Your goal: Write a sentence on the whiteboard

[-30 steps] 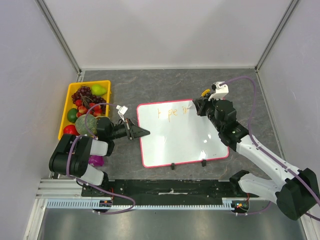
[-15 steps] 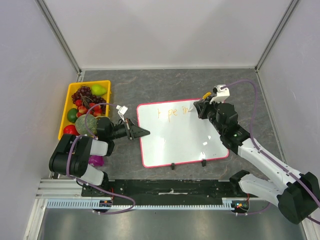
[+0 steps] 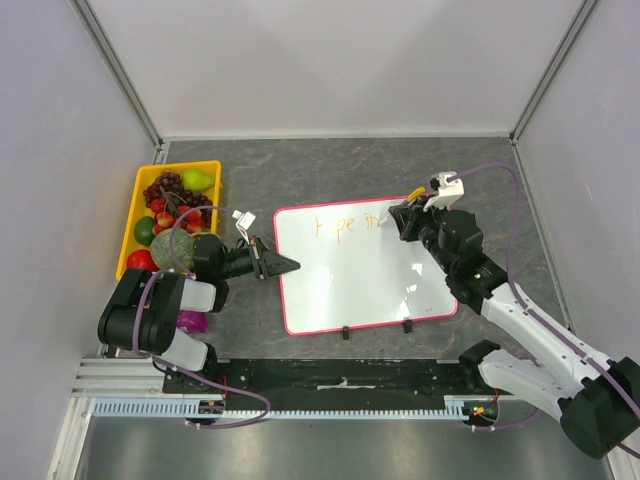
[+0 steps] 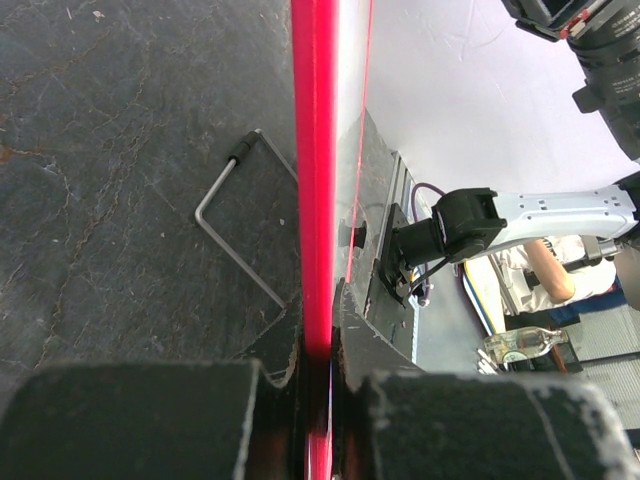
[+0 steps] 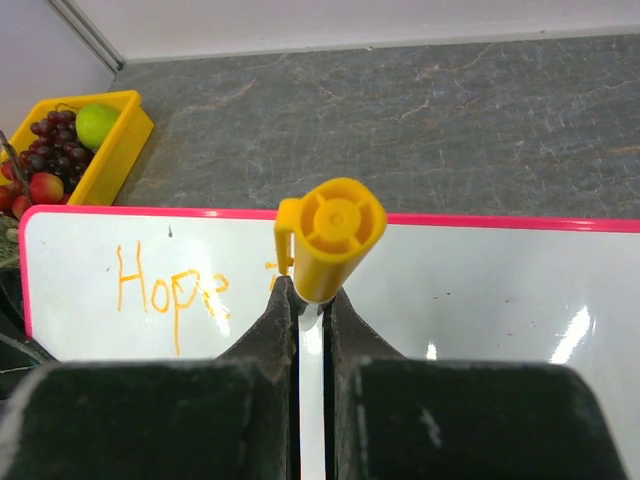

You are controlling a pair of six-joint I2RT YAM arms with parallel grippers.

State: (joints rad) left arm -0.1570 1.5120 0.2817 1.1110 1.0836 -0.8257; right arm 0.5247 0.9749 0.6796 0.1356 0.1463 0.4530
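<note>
The whiteboard (image 3: 365,280) stands propped up at a slant on the tabletop (image 3: 330,170), long axis nine to three o'clock, its nine o'clock edge pinched by the closed left tool (image 3: 287,265), while the right tool (image 3: 405,214), clamped on a yellow marker (image 5: 333,232), sits at the three o'clock end of the sentence (image 3: 345,226).

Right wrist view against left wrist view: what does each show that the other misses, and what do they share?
Only the right wrist view: orange writing reading "Hope" on the whiteboard, the yellow-capped marker clamped in the right pincer, and the yellow fruit tray.
Only the left wrist view: the left pincer shut on the whiteboard's pink-red frame, seen edge-on, with a bent metal rod lying beside it.
Both: the whiteboard and the grey table.
</note>
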